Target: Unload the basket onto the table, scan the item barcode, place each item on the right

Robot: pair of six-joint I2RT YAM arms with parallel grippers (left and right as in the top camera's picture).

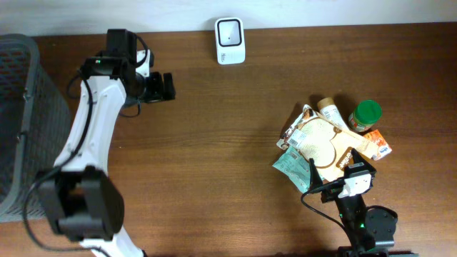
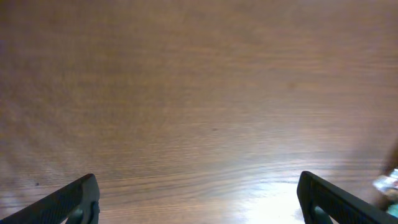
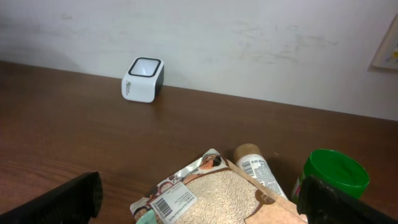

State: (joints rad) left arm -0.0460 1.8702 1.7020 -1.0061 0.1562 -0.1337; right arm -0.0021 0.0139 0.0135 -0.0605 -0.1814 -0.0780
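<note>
A pile of grocery items lies at the table's right. A rice pouch [image 1: 321, 139] [image 3: 217, 193] tops it, with a white barcode label [image 3: 173, 200] near one corner. A tube [image 1: 330, 111] [image 3: 256, 169], a green-lidded jar [image 1: 365, 116] [image 3: 333, 174], an orange packet [image 1: 376, 145] and a teal packet [image 1: 288, 165] lie around it. The white scanner [image 1: 230, 41] [image 3: 142, 79] stands at the far edge. My right gripper [image 1: 335, 177] [image 3: 199, 196] is open just in front of the pile, holding nothing. My left gripper [image 1: 166, 86] [image 2: 198, 190] is open over bare wood at the far left.
A grey mesh basket [image 1: 18, 121] stands at the left edge of the table. A pale wall [image 3: 249, 43] rises behind the scanner. Bare wooden tabletop [image 1: 228, 143] stretches between the two arms.
</note>
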